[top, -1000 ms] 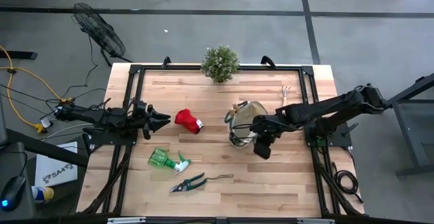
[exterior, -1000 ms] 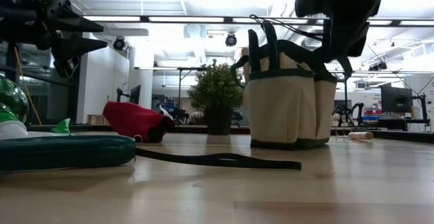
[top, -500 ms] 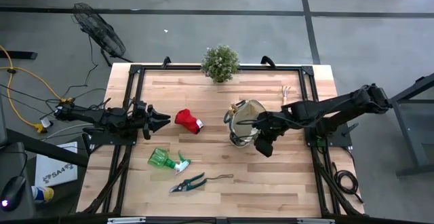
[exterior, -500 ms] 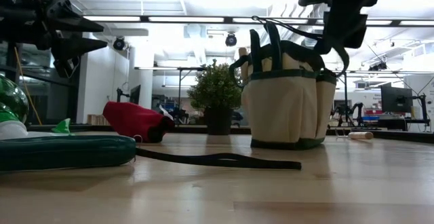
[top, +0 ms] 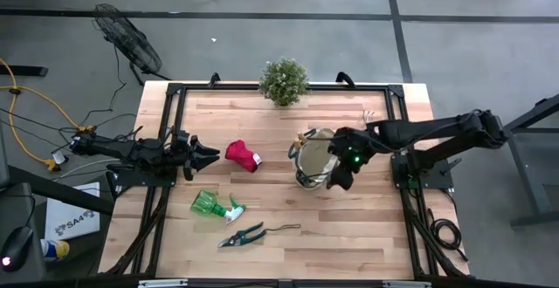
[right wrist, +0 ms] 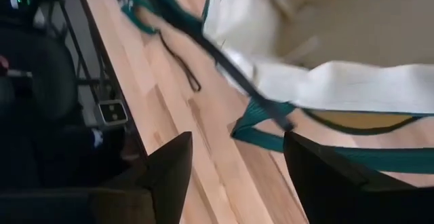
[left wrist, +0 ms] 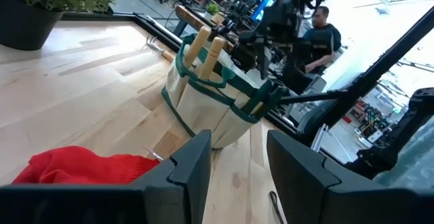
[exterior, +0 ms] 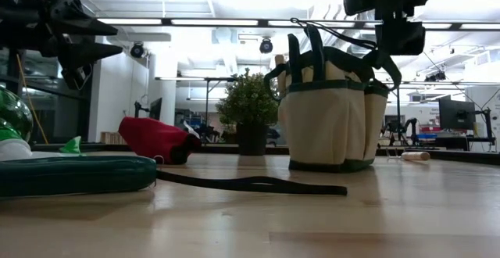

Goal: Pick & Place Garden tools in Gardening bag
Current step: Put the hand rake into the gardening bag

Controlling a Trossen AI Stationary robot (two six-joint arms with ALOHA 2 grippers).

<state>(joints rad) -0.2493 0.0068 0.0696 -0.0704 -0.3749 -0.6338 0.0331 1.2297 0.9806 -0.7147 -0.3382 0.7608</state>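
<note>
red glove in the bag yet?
No. The crumpled red fabric glove lies on the wooden table, well apart from the tan round gardening bag.

The counter (top: 279,236) is pale, matt wood planking. The gardening bag (exterior: 332,117) is tan cloth with green trim; wooden handles (left wrist: 203,44) protrude. The glove (top: 242,155) is red fabric.

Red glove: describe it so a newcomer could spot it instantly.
On the wooden table, look left of the gardening bag, just ahead of the left gripper. The red glove lies crumpled there, the only red item; the tools nearer the front edge are green.
</note>
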